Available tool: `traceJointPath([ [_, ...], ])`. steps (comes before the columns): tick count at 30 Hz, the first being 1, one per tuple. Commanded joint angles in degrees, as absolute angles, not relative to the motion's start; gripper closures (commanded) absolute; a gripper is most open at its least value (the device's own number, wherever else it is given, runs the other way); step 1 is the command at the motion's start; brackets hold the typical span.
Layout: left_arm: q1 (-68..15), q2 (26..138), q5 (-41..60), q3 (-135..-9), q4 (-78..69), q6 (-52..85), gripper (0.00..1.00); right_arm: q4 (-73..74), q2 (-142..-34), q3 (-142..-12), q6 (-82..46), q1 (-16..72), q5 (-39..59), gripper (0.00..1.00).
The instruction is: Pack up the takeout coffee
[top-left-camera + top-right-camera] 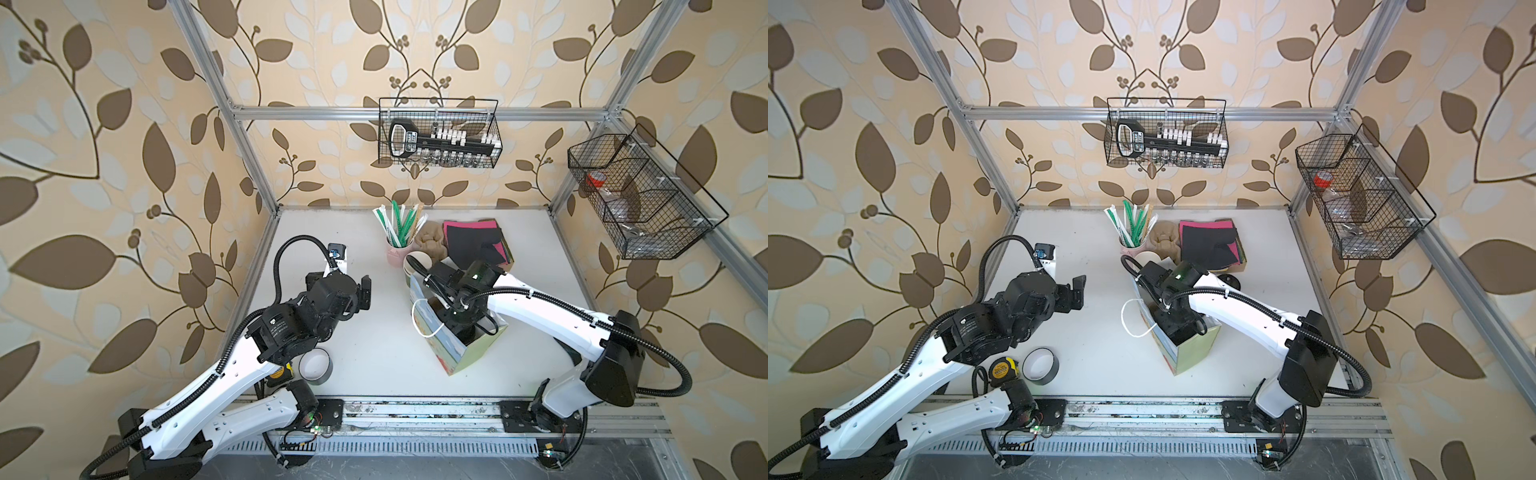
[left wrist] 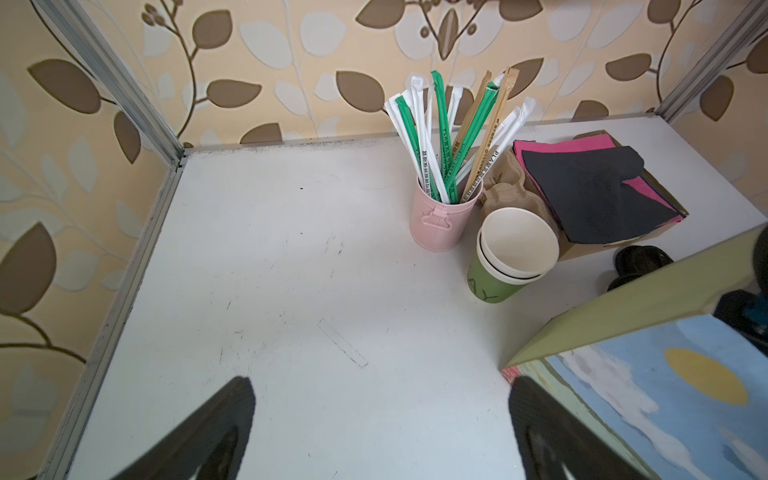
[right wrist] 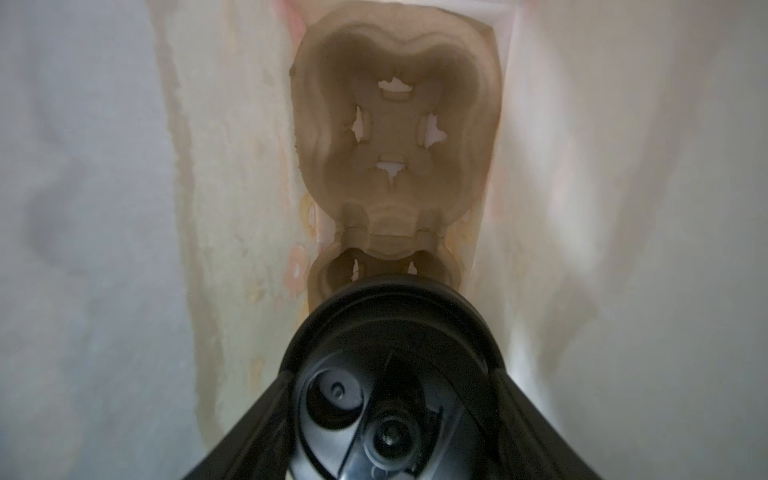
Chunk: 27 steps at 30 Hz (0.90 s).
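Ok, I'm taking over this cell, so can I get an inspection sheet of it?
Surface: table scuffed, no spills seen.
Job's things: coffee lidded, down inside bag over a carrier; seating unclear.
Clutter: straws, cup stack, napkins, lids, spare carrier at back; tape roll, tape measure at front.
Grippers: left gripper open, empty, above table; right gripper shut on coffee.
Cables: conduits loop off both arms, no snag seen.
Surroundings: two wire baskets on frame; leaf wallpaper.
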State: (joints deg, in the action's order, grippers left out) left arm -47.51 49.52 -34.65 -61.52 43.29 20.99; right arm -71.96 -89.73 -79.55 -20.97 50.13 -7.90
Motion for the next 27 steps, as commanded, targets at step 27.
traceJointPath([
  [27,-46.8,49.8,-34.9,-61.0,42.0,19.7,0.03,-63.0,-86.7,-68.6,-22.0,49.4,-8.6,0.35],
])
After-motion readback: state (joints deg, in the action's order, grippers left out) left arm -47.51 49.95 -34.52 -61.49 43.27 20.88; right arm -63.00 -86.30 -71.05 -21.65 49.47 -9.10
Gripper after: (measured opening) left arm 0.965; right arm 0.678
